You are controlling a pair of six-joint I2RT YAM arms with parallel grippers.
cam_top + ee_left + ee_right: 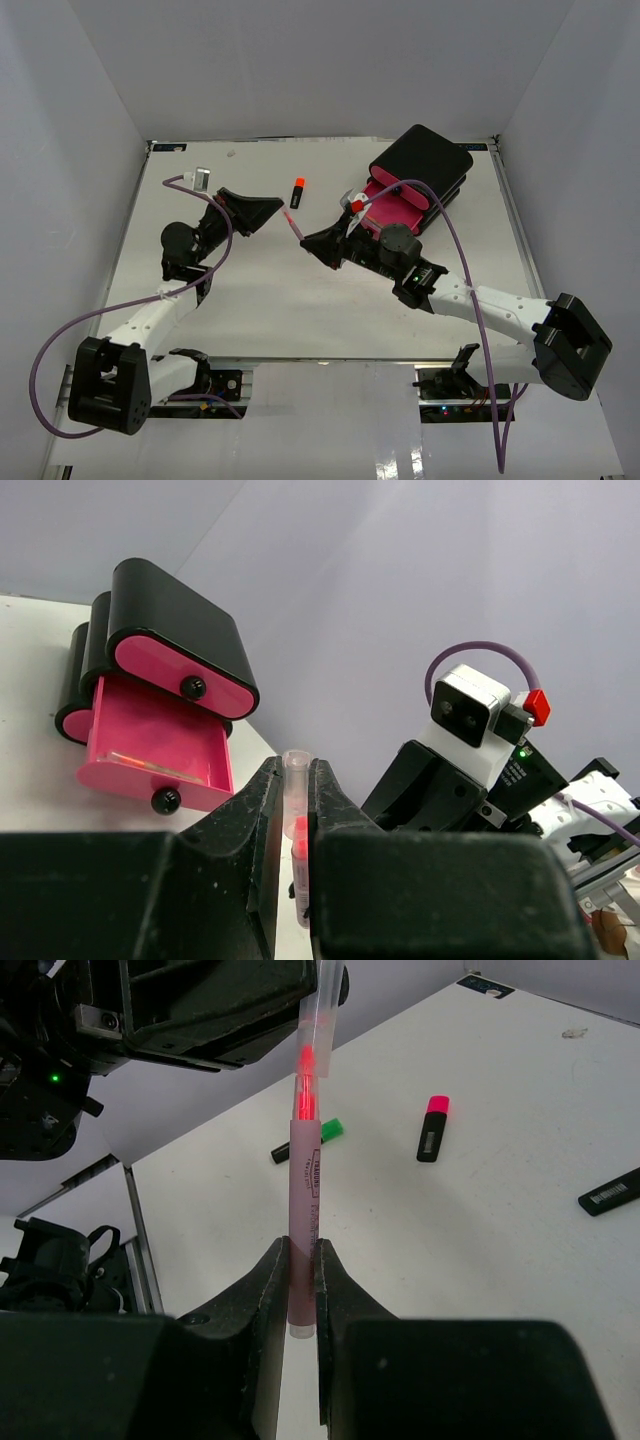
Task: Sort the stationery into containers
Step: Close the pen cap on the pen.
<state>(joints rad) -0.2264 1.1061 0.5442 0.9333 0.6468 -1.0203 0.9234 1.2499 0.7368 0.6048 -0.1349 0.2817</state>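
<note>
A thin pink pen [293,224] hangs in the air between both arms, above the table's middle. My left gripper [277,208] is shut on its clear cap end [296,770]. My right gripper [311,240] is shut on the pink barrel [305,1190]. The containers [420,165] stand at the back right, a black box of pink-fronted drawers with black knobs. One drawer [150,735] is pulled open, with a thin item lying inside. A black highlighter with a red-orange cap [298,191] lies on the table behind the pen.
In the right wrist view, a green-capped highlighter [312,1138], a pink-capped one [433,1128] and another black marker [610,1191] lie on the white table. White walls close in the table on three sides. Purple cables trail from both arms.
</note>
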